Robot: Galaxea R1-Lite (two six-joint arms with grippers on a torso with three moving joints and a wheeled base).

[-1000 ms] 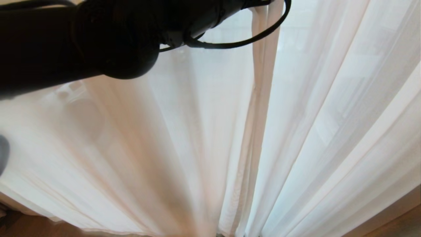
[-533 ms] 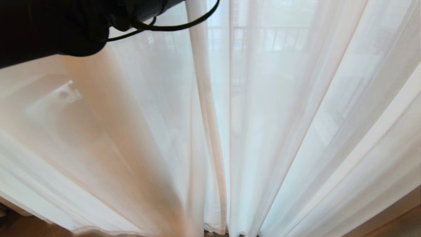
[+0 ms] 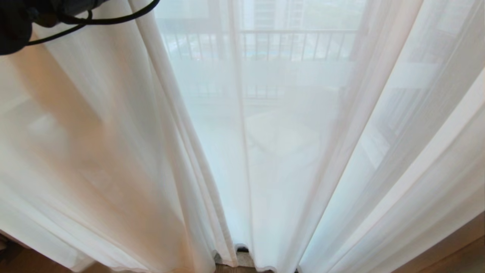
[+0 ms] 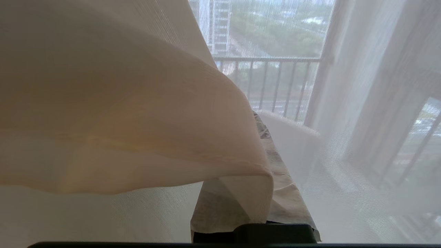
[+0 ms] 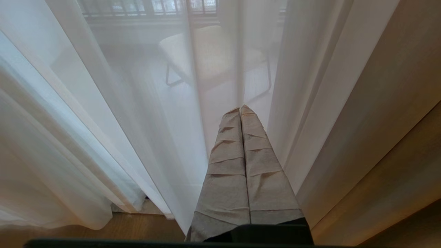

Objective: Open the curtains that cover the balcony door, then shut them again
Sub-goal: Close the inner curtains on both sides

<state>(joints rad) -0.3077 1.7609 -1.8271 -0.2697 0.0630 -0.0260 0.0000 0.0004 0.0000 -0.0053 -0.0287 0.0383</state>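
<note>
**Sheer panel bunched over the left gripper at the balcony door**

Now the white sheer curtains (image 3: 113, 151) hang across the whole head view, floor-length, in two panels. Between the panels' inner edges only one thin layer hangs, and the balcony railing (image 3: 295, 45) shows pale through it.

The left gripper (image 4: 272, 151) sits up by the left panel's inner edge, its tape-wrapped fingers (image 4: 286, 193) pressed shut and a fold of that sheer draped over them; whether cloth is actually pinched between them I can't tell. Only the arm's dark body and cable (image 3: 113, 17) show above the left panel.

The right gripper (image 5: 241, 109) hangs low before the right panel, fingers (image 5: 227, 179) closed flat together, holding nothing. A chair (image 5: 210, 55) shows through the sheer beyond it.
</note>
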